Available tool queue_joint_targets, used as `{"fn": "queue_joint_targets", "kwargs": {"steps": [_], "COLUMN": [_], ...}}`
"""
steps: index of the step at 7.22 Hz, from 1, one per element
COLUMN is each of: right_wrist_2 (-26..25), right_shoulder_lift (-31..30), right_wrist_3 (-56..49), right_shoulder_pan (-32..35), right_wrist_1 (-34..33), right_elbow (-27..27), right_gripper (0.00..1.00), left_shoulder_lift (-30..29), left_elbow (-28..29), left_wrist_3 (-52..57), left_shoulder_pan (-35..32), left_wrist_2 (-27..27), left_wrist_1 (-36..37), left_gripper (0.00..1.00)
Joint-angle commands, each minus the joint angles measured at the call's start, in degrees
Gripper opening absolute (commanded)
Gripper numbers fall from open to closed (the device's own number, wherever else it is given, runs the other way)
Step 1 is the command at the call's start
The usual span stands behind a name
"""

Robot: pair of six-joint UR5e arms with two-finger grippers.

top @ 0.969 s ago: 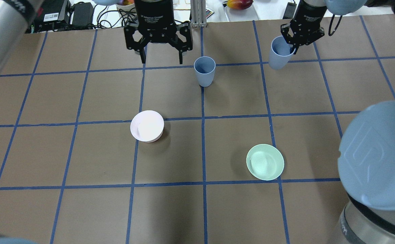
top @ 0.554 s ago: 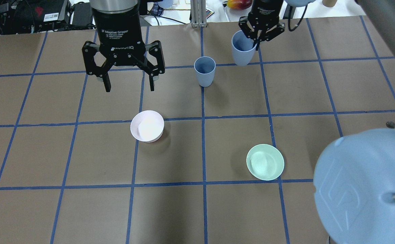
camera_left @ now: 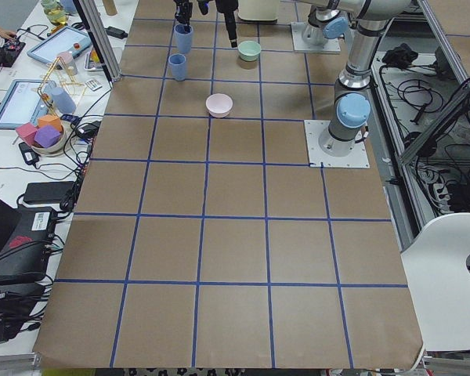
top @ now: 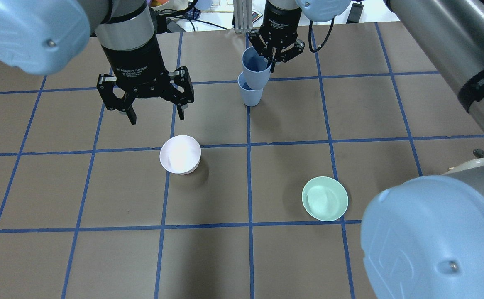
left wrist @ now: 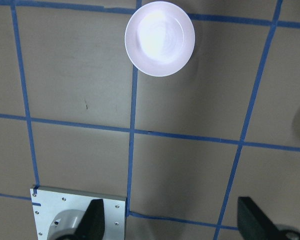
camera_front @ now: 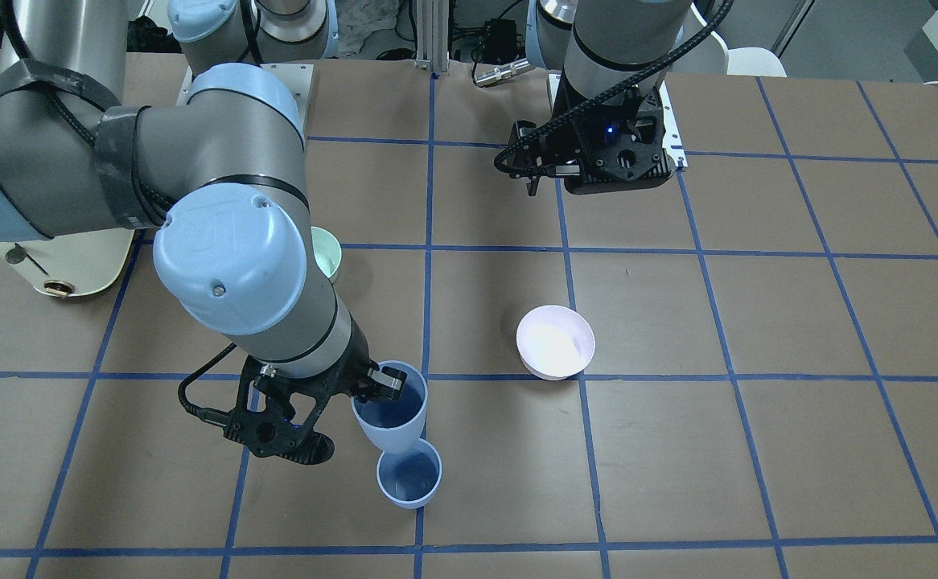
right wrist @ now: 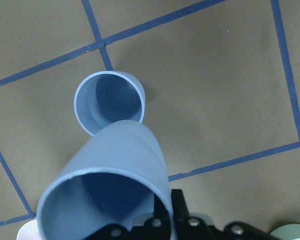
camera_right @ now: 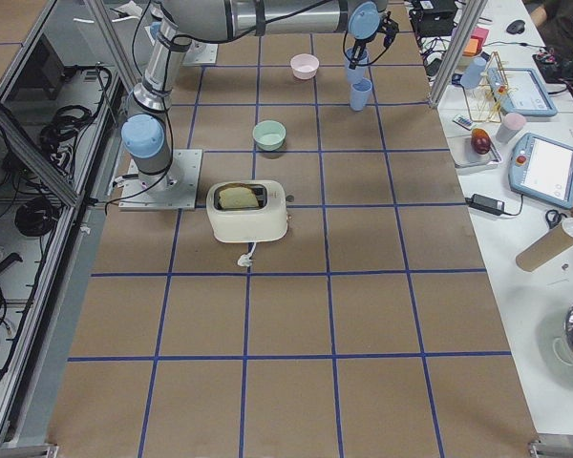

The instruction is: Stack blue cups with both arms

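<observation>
Overhead exterior shows one small periwinkle-blue tapered plastic cup [top: 250, 94] standing upright on the brown paper-covered table [top: 391, 108], on a blue tape line. This standing cup is the landmark for everything else.

Just above it hangs the second, identical blue plastic cup [top: 255, 68]. It is tilted and carried by the right arm's black two-finger gripper [top: 276, 52], which is clamped on the cup's wall at the rim, one finger inside and one outside. In the right wrist-mounted view the carried cup's [right wrist: 110, 200] base overlaps the rim of the standing cup [right wrist: 110, 102]. Whether the two touch cannot be told. The carried cup is not seated inside.

The left arm's black two-finger gripper [top: 157, 118] hovers over the table well to the robot's left of the standing cup. Its jaws are spread wide with nothing between them.

A pale pink round bowl [top: 180, 154] sits nearer the robot than the standing cup and to its left, below the left gripper. A mint-green round bowl [top: 325, 198] lies nearer the robot again, to the standing cup's right and well apart from it.
</observation>
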Motion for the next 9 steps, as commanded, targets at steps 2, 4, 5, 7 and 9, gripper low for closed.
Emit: {"fn": "queue_joint_targets", "kwargs": {"steps": [2,4,5,7,9], "right_wrist_2": [0.4,0.5,0.7,0.6,0.6], "right_shoulder_lift": [2.0,2.8,2.8,3.8,4.3], "right_wrist_3": [1.3,1.3,1.3,1.2,1.3], "right_shoulder_pan": [0.2,0.3,0.3,0.3,0.3], "right_wrist_1": [-2.5,-2.5,-2.5,-2.9,-5.1], "right_elbow": [-0.4,-0.4,-0.4,-0.5,-0.4], "right_gripper": [0.0,0.0,0.0,0.0,0.13], "left_shoulder_lift": [1.5,1.6,1.7,2.2,2.2], "left_elbow": [-5.1,-4.8,-4.6,-3.9,-3.9], "left_wrist_3": [4.0,4.1,4.1,6.6,6.6], "left_shoulder_pan": [2.2,3.1,3.6,4.8,5.0], "left_wrist_2": [-0.6,-0.6,-0.6,-1.2,-1.4], "left_wrist_1": [14.8,14.6,11.8,9.7,9.7], "left_gripper": [1.0,1.0,1.0,1.0,1.0]}}
